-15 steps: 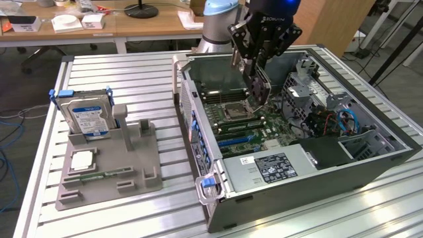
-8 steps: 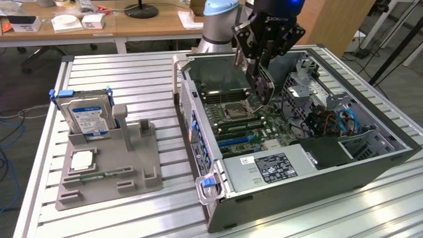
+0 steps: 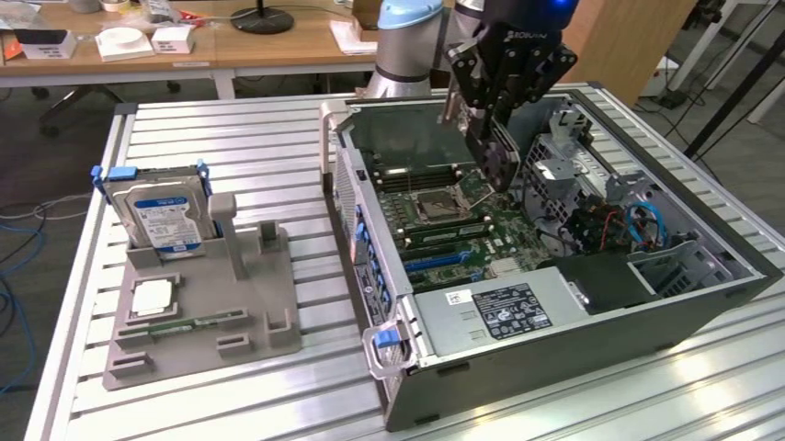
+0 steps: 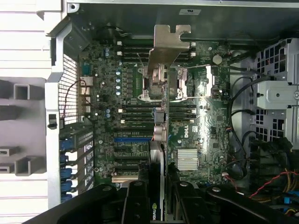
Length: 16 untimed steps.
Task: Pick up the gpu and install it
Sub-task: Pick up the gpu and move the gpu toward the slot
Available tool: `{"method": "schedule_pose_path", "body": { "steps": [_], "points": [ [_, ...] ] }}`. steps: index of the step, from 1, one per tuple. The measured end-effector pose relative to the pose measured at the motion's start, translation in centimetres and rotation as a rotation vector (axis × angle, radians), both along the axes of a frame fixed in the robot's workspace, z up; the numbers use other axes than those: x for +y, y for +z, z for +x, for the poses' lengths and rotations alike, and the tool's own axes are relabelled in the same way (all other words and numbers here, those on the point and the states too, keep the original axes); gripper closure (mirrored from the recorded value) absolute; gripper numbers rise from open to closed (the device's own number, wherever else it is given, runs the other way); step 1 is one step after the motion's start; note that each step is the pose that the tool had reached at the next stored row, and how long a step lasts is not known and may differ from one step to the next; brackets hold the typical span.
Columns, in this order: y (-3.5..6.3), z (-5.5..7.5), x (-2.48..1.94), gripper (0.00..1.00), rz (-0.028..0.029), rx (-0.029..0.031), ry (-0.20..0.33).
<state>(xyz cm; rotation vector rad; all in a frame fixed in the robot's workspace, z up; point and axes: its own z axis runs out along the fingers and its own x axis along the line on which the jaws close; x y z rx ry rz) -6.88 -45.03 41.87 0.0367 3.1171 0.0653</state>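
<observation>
The pincer point(image 3: 494, 147), clamped on the gpu point(image 4: 158, 149), is hovering over the motherboard point(image 4: 205, 126); the install step is seemingly calling for careful edge alignment.

On my bench point(image 3: 221, 129) the stand point(image 3: 202, 322) lies to the exterior view's left of the case point(image 3: 687, 317); the gpu point(image 4: 159, 133), in my tool point(image 4: 157, 196), hangs over the motherboard point(image 4: 210, 126).

The gpu point(image 4: 159, 126) has a shiny bare metal bracket point(image 4: 169, 44).
</observation>
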Motion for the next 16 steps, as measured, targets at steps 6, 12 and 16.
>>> {"method": "schedule_pose_path", "body": {
  "steps": [6,12,16],
  "points": [
    [0.00,0.8,0.00,0.74,0.0000,0.0000,0.000],
    [0.00,1.5,0.00,0.74,0.0000,0.0000,0.000],
    [0.00,1.9,0.00,0.74,0.0001,0.0000,0.000]
  ]
}}
